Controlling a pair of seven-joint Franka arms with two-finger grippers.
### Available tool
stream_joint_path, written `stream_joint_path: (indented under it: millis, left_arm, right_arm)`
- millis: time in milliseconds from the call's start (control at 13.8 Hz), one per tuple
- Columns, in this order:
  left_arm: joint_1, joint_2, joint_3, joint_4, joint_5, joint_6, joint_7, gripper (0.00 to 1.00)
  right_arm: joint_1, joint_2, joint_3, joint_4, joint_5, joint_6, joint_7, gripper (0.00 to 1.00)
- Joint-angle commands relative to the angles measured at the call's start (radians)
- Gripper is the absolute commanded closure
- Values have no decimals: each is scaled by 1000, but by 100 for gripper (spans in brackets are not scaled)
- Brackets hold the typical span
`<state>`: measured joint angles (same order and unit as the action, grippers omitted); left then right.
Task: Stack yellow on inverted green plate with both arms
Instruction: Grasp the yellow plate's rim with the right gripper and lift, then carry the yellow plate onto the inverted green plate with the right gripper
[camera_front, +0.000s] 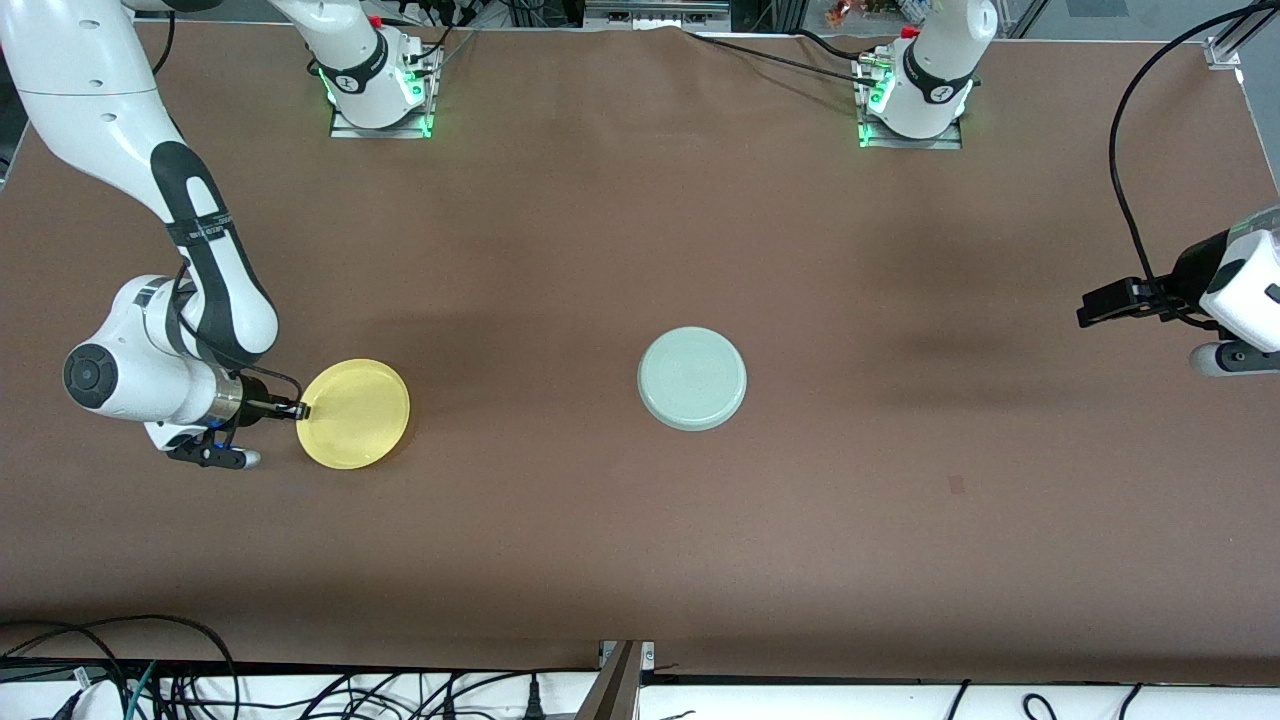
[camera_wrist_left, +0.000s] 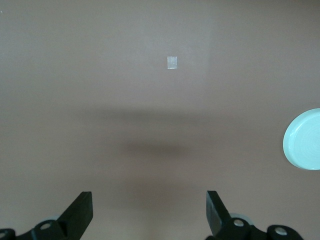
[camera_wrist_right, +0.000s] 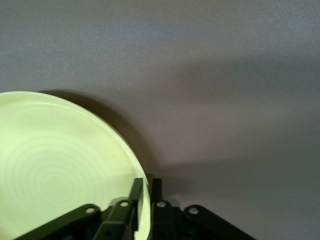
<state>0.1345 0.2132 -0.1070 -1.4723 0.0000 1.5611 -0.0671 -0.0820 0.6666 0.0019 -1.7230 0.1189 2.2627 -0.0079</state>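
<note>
The bright yellow plate (camera_front: 353, 413) is near the right arm's end of the table, hollow side up. My right gripper (camera_front: 300, 410) is shut on its rim, one finger inside and one outside; the right wrist view shows the plate (camera_wrist_right: 60, 165) and the gripper (camera_wrist_right: 147, 187) on its edge. The pale mint-green plate (camera_front: 692, 379) lies upside down near the table's middle, its flat underside up, and it also shows in the left wrist view (camera_wrist_left: 305, 140). My left gripper (camera_wrist_left: 149, 210) is open and empty, held above the table at the left arm's end; in the front view its wrist (camera_front: 1235, 290) and black fingers show.
The brown table (camera_front: 640, 540) has a small pale square mark (camera_wrist_left: 172, 62) on it. A small dark mark (camera_front: 957, 485) lies nearer the front camera than the green plate. Cables run along the table's front edge (camera_front: 300, 690).
</note>
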Motion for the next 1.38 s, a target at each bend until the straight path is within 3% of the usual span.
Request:
stream_joint_path:
  millis: [0,291,581,726,872,1090,1308]
  left_arm:
    - [7,11,9,12,-21,-16,24,0]
    - [2,12,4,14,-21,-16,24,0]
    - [2,12,1,20,-20,-16,24,0]
    - [2,12,0,26,-20,-16,24,0]
    - [4,12,0,27,-21,-18,26,0]
    - [4,14,0,27,-23,-16,26,0]
    - [8,14,3,27,-31,-18,27,0]
  right_arm:
    - [-4,-12,13,-3,16,-20,3,100]
    - [-1,-111,33,35,16,-159,-6,100]
    - [7,-151,159,129,16,-308,21,100]
    - [17,-153,258,129,28,-339,163,100]
    - [62,-147,343,129,25,-321,439,100]
    - [241,-110,346,125,15,-169,694,100]
    - [384,-33,343,126,12,67,897,100]
